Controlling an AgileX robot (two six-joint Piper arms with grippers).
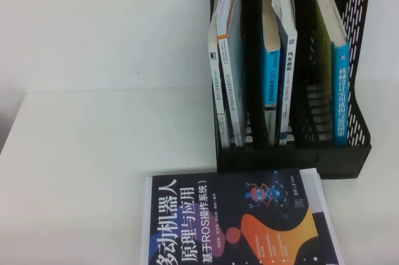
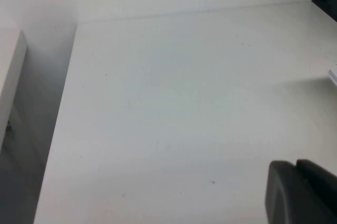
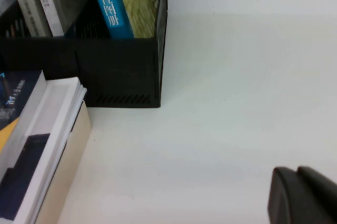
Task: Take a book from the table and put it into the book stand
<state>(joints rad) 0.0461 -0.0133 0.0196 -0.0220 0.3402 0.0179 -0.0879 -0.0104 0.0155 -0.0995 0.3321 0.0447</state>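
The dark navy book (image 1: 237, 221) with white Chinese title and an orange blob lies flat on the white table (image 1: 93, 153), just in front of the black book stand (image 1: 293, 72). It tops a small stack, seen in the right wrist view (image 3: 16, 103). Neither gripper shows in the high view. My left gripper (image 2: 295, 165) is shut and empty above bare table, left of the book. My right gripper (image 3: 297, 174) is shut and empty above bare table, to the right of the stack and the stand (image 3: 116, 71).
The stand holds several upright books, among them blue-spined ones (image 1: 340, 90) and a white one (image 1: 221, 78). A thick white and beige book (image 3: 63, 145) lies under the navy book. The table's left edge (image 2: 58, 129) drops away beside the left gripper.
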